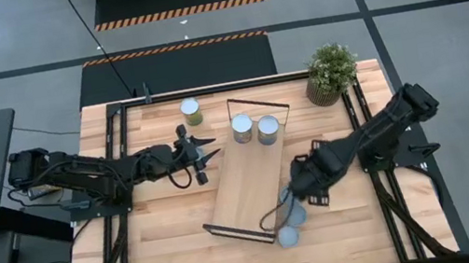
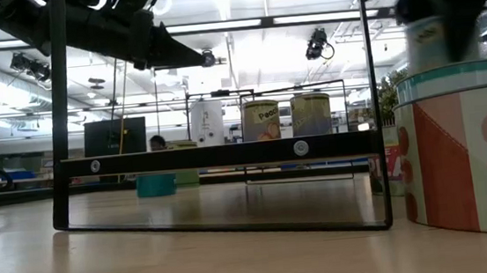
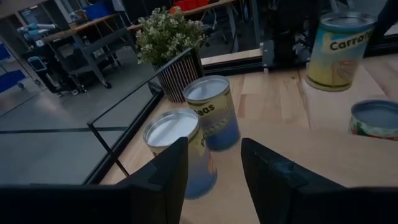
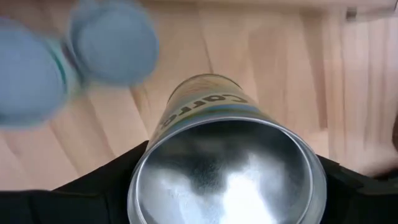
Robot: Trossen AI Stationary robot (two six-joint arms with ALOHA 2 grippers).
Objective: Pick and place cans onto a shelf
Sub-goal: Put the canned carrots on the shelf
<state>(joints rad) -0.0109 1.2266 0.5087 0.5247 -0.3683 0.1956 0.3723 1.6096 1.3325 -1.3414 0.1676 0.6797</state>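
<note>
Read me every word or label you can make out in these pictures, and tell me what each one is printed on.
"Carro", cut off by the can's curve: on the yellow-labelled can seen in the left wrist view.
"Corro", upside down and blurred, likely "Carro": on the can held in the right gripper.
"Peac", partly legible: on a can on the shelf.
"T", cut off: on the tomato tin.
"eas", partial: on the blue-labelled can.

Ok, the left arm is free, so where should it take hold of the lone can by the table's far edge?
Take the can by its round side wall, about mid-height, with the open left gripper coming from the near side. It stands upright with nothing close beside it, and its flat top offers no hold.
</note>
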